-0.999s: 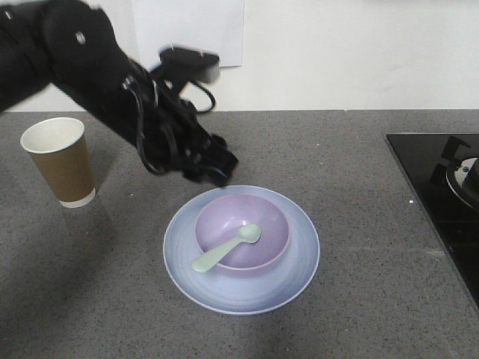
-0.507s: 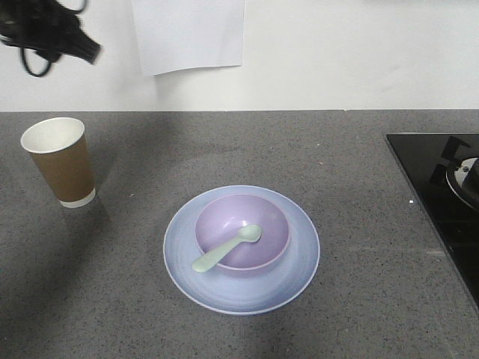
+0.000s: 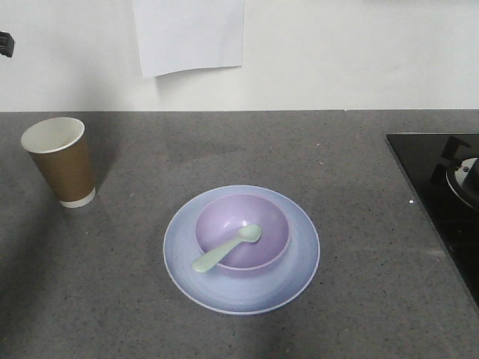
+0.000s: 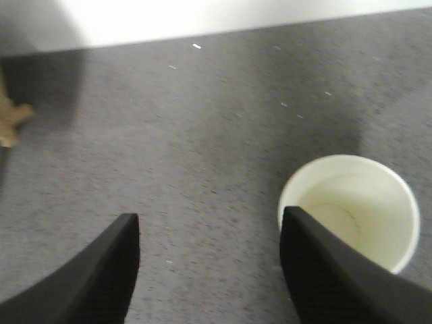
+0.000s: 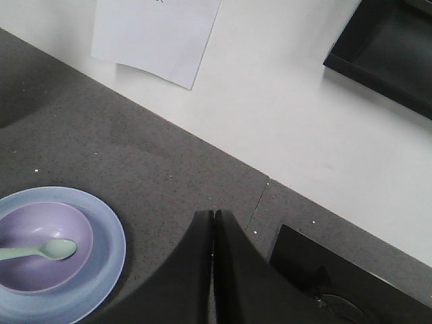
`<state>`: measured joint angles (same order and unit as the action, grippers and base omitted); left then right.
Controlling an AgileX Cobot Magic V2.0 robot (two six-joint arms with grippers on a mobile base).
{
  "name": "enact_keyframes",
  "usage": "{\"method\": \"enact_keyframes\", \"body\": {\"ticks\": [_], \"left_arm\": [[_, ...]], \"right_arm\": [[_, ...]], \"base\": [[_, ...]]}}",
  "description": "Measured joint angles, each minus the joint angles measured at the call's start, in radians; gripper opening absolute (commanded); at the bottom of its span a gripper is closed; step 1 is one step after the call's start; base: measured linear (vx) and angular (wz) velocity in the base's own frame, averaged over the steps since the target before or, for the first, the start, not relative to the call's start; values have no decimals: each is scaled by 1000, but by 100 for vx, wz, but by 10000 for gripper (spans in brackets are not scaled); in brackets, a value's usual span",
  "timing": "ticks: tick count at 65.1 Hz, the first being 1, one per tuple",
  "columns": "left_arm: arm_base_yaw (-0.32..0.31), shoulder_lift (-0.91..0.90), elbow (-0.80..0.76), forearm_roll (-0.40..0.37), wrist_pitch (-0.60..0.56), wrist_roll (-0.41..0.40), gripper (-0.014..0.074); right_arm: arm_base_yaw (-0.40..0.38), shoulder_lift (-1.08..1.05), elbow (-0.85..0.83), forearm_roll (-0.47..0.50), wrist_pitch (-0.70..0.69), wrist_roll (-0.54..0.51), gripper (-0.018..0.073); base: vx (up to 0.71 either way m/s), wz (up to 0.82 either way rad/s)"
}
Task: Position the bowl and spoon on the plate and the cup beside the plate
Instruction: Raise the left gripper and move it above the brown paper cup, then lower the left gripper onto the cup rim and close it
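The pale blue plate point(image 3: 299, 263) lies mid-counter with the lavender bowl point(image 3: 224, 219) standing on it. A mint spoon point(image 3: 223, 252) rests in the bowl, its handle over the near-left rim. The brown paper cup point(image 3: 61, 164) stands upright well left of the plate. In the left wrist view my left gripper point(image 4: 209, 214) hangs open above the counter, with the cup point(image 4: 358, 202) below its right finger. My right gripper point(image 5: 213, 213) is shut and empty, to the right of the plate point(image 5: 109, 236), bowl point(image 5: 27, 228) and spoon point(image 5: 47, 250).
A black stove top point(image 3: 441, 187) fills the counter's right end. A sheet of white paper point(image 3: 191, 34) hangs on the back wall. A small tan thing point(image 4: 10, 125) lies at the far left of the left wrist view.
My left arm has drawn back from beside the plate, up and to the left, until only a scrap shows at the front view's edge. Plate, bowl, spoon and cup have stayed put.
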<state>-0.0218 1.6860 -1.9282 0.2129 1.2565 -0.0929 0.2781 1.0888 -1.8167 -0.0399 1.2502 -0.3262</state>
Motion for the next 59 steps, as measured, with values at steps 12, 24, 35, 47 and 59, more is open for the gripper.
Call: {"method": "enact_keyframes", "body": {"ticks": [12, 24, 35, 47, 59], "left_arm": [[22, 46, 4, -83, 6, 34, 444], [23, 86, 14, -130, 6, 38, 444], [23, 110, 29, -133, 5, 38, 444], [23, 154, 30, -136, 4, 38, 444], [23, 194, 34, -136, 4, 38, 444]], "right_arm": [[0, 0, 0, 0, 1, 0, -5], [0, 0, 0, 0, 6, 2, -5], [0, 0, 0, 0, 7, 3, -5], [0, 0, 0, 0, 7, 3, -5], [0, 0, 0, 1, 7, 4, -5]], "base": [[0, 0], [0, 0], [0, 0], [0, 0], [0, 0]]}}
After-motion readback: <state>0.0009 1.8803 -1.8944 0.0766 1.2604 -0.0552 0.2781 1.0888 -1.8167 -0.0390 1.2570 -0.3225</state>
